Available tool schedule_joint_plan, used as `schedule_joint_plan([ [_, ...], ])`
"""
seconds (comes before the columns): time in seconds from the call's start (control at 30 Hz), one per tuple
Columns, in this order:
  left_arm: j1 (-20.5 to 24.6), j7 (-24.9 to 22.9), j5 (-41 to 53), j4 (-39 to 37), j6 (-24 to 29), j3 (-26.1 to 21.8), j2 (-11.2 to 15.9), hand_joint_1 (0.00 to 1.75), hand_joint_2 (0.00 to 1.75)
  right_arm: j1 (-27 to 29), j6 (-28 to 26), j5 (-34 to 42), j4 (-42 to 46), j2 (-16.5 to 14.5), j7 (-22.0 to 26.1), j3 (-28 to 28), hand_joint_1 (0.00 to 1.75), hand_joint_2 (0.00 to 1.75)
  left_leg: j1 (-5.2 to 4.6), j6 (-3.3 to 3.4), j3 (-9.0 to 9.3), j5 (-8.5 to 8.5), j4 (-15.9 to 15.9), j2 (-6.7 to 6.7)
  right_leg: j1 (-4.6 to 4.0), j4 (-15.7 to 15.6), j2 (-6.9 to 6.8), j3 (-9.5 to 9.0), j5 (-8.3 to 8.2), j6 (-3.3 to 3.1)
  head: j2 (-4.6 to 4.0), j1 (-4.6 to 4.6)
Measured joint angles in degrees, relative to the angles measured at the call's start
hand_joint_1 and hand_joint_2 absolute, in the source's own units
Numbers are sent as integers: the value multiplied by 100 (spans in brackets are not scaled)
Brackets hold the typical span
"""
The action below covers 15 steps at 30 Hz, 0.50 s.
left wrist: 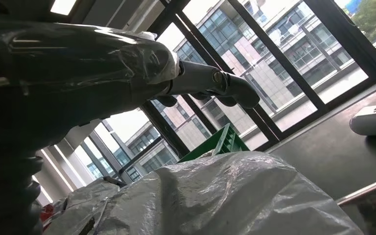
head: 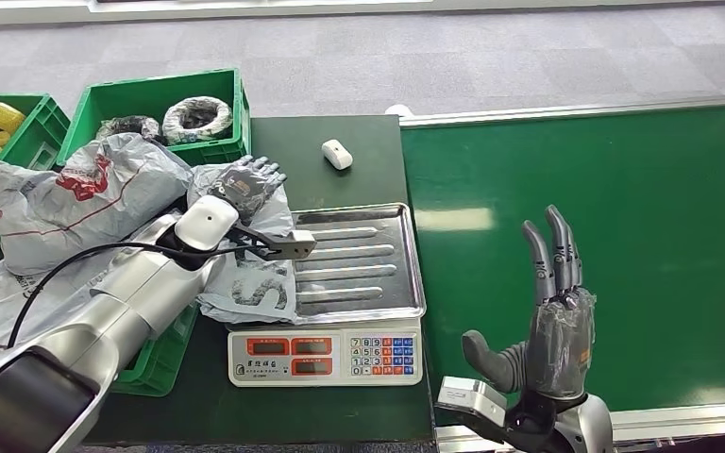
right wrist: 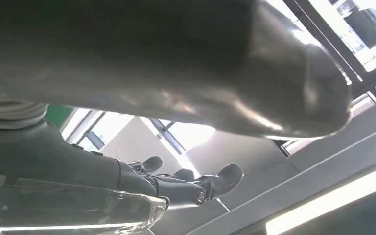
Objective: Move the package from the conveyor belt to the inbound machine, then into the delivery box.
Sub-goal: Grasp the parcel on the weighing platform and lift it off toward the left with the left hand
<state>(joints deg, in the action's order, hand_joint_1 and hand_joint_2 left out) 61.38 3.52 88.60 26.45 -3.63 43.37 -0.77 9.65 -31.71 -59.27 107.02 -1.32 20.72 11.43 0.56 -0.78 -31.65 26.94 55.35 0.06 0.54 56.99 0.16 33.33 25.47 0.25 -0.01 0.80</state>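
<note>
- Package (head: 245,274): grey plastic mailer, lying half on the scale's steel tray (head: 378,269) and half over the edge of the green crate (head: 156,363) at its side.
- Left robot hand (head: 250,184): moves over the mailer's upper end; its fingers are open and do not pinch the film.
- Recommended: take a firm hold of the loose film, lift clear of the tray rim, and carry towards the crate holding the other mailers (head: 66,203).
- Right robot hand (head: 552,321): fingers spread, holding nothing, raised over the green conveyor belt (head: 642,189).
- White scanner (head: 337,154): on the table (head: 340,415) behind the scale; avoid it.
</note>
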Motion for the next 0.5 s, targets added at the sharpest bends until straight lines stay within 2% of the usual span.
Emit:
schedule_joint_plan([
  [0.5,75,54,3,-322,-60,260,-173,0,175,68,-175,-63,0,-73,-28,-66,0,0,0,0,0,0,0,0,0,0,0,0,0,0,-1,-1],
])
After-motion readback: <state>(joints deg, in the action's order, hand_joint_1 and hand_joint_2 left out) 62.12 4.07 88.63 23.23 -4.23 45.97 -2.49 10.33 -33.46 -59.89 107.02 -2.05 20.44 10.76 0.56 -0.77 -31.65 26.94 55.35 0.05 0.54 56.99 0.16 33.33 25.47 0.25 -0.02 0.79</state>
